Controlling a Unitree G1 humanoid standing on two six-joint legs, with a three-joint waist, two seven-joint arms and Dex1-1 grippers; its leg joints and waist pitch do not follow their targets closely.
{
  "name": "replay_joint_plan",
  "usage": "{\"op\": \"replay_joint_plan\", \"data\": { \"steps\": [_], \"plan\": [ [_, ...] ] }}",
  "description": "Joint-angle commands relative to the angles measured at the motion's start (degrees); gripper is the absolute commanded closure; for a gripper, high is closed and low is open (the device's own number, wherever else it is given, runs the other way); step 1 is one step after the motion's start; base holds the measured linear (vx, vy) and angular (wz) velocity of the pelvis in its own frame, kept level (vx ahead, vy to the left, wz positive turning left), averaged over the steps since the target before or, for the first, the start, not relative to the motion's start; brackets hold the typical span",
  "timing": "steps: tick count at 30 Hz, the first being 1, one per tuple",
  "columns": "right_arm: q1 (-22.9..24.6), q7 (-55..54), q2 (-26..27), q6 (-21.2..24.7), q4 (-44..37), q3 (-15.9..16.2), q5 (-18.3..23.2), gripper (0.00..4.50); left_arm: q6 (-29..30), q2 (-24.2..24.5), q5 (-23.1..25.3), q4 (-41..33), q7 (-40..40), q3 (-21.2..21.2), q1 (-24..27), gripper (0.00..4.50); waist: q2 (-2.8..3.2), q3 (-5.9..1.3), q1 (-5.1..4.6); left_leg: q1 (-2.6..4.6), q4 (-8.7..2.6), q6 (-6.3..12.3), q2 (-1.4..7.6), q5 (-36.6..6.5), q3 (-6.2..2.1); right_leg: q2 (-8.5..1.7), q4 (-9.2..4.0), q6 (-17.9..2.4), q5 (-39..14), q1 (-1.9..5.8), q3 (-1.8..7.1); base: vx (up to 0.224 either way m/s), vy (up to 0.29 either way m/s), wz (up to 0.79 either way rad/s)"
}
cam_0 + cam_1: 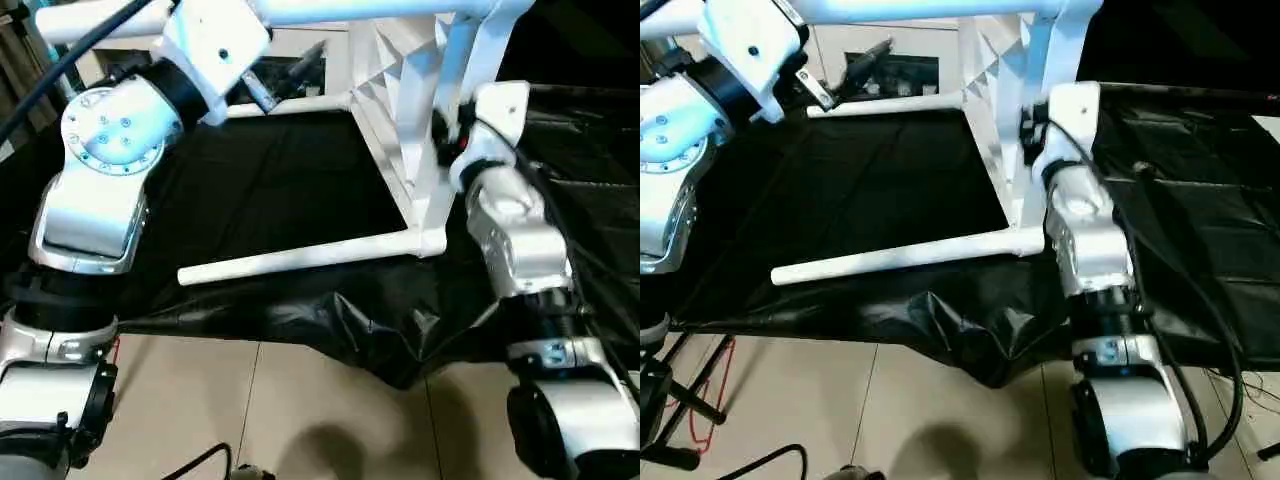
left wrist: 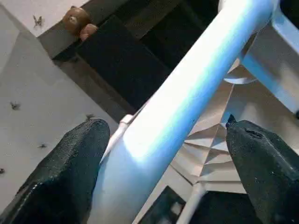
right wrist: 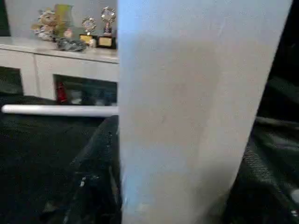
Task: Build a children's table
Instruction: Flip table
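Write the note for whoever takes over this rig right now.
Left claw: open, straddling the top leg, no grip.
Right claw: at an upright white part by the tabletop's near edge; grip unclear.
Tabletop stands on its edge on the black sheet.
Done: top leg, near leg and far leg look seated.
Left: check the fourth leg, then probably turn the table upright.
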Motion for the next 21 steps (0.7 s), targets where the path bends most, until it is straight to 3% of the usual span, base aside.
{"op": "replay_joint_plan", "data": {
  "steps": [1, 5, 12, 14, 16, 20, 21],
  "plan": [
    [1.2, 2.78, 0.41, -0.8, -4.03, -0.17, 2.01, 1.6, -0.36, 0.12, 0.88, 2.27, 0.61, 0.36, -1.22, 0.0, 0.18, -3.79, 0.43, 2.59, -3.66, -3.02, 2.43, -10.11, -1.54, -2.64, -3.76, -11.57, 2.66, 1.46, 1.2, 0.0, 0.0, 0.0],
    [4.01, 6.77, 0.08, -1.24, -8.17, -0.14, 4.05, 1.39, -1.38, 0.2, 1.33, 4.22, 0.62, 0.01, -1.51, 0.0, 0.43, -3.81, 0.66, 2.67, -3.73, -2.89, 2.46, -10.83, -1.61, -2.74, -3.84, -10.94, 2.82, 1.48, 1.26, 0.0, 0.0, 0.0],
    [7.23, 11.61, -1.62, -0.06, -12.33, -0.89, 6.98, 0.57, -4.84, -0.41, 1.07, 9.09, 0.42, 0.32, -2.67, 0.0, 0.05, -3.7, 0.73, 2.51, -3.83, -2.57, 2.46, -10.91, -1.62, -2.78, -4.0, -11.46, 1.87, 1.51, 1.28, 0.0, 0.0, 0.0],
    [8.0, 12.47, -1.86, 0.41, -13.5, -0.99, 7.29, 0.57, -6.03, -0.7, 0.89, 10.67, 0.41, 0.44, -3.11, 0.0, 0.07, -3.66, 0.84, 2.52, -3.81, -2.35, 2.49, -11.06, -1.61, -2.87, -4.1, -11.38, 1.62, 1.5, 1.33, 0.0, 0.0, 0.0],
    [9.03, 13.36, -1.99, 1.09, -15.04, -0.87, 7.79, 0.27, -7.88, -0.89, 1.47, 13.6, 0.41, -0.03, -3.98, 0.0, -0.01, -3.68, 1.03, 2.57, -3.8, -2.14, 2.43, -11.18, -1.55, -2.85, -4.18, -11.28, 0.94, 1.41, 1.37, 0.0, 0.0, 0.0],
    [10.38, 14.82, -1.74, 1.89, -17.22, 0.03, 8.69, 0.15, -10.27, -0.89, 2.28, 17.04, -0.36, -1.09, -5.09, 0.0, 0.06, -3.66, 1.24, 2.61, -3.99, -2.44, 2.62, -11.61, -1.73, -3.01, -4.19, -10.97, 0.24, 1.31, 1.35, 0.0, 0.0, 0.0],
    [11.05, 15.15, -1.56, 2.3, -18.28, 1.08, 8.47, 0.07, -12.43, -0.07, 4.38, 19.01, -0.31, -2.49, -5.99, 0.0, 0.16, -3.65, 1.26, 2.67, -4.0, -2.68, 2.61, -11.9, -1.7, -2.98, -4.21, -11.09, -0.1, 1.24, 1.33, 0.0, 0.0, 0.0]
  ]
}}
